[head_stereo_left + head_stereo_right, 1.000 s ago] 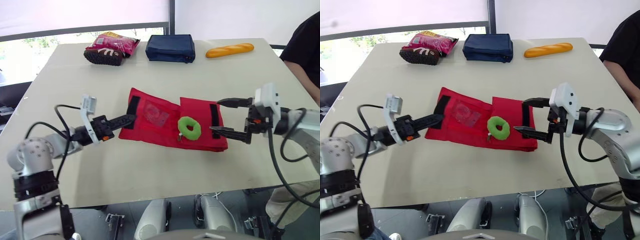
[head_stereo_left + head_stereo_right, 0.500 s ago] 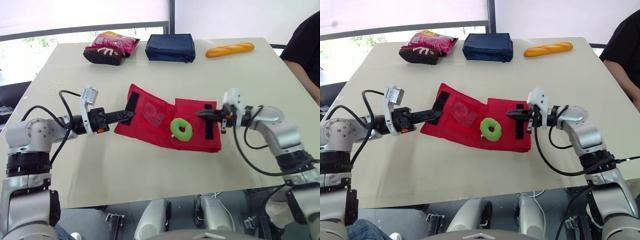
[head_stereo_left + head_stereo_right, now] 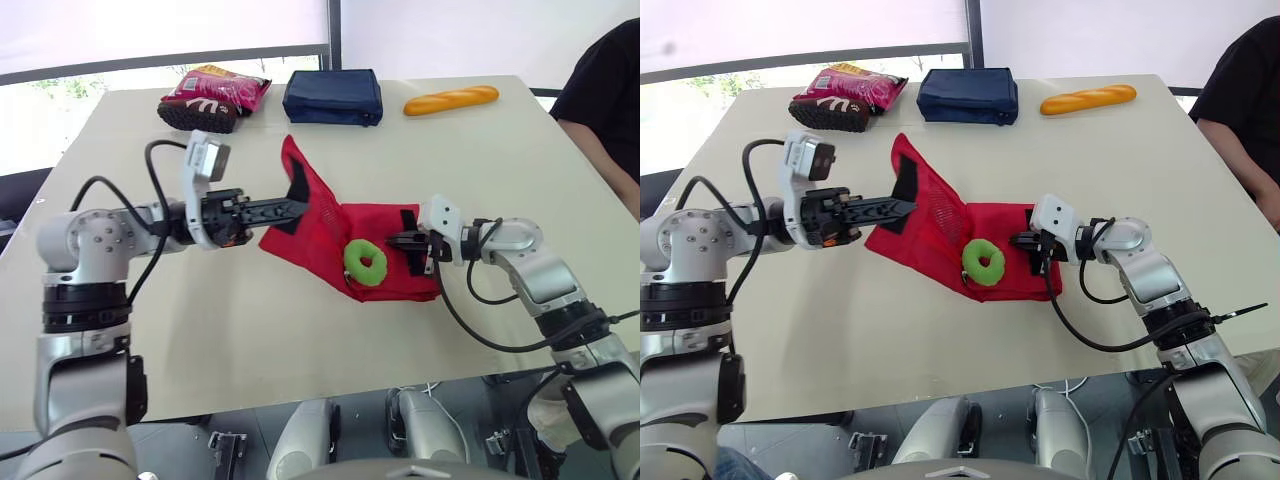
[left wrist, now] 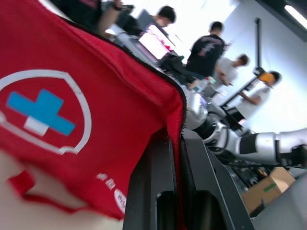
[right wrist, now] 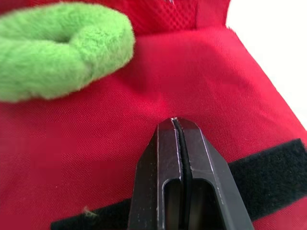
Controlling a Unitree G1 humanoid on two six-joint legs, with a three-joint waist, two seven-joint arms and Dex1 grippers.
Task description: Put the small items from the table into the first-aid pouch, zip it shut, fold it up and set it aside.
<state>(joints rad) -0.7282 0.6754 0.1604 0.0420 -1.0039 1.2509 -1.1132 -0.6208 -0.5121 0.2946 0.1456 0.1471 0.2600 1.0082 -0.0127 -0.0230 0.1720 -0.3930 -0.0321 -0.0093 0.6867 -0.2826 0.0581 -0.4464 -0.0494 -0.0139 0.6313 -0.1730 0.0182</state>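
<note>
Folding starts: the left gripper pinches the left flap of the red fabric first-aid pouch, flat a second ago, now raised over the desk's middle. The right gripper, jaws pressed together, pins the other end, with the green plush ring still outside.

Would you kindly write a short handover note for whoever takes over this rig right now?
The left gripper has its fingers shut on the red fabric first-aid pouch, holding one flap raised off the beige table.
The right gripper, fingers shut, rests its tips on the pouch's flat half by the black strip.
The green fuzzy ring lies on top of the pouch.
Done: small items in, pouch zipped.
Left: finish the fold, set aside.
</note>
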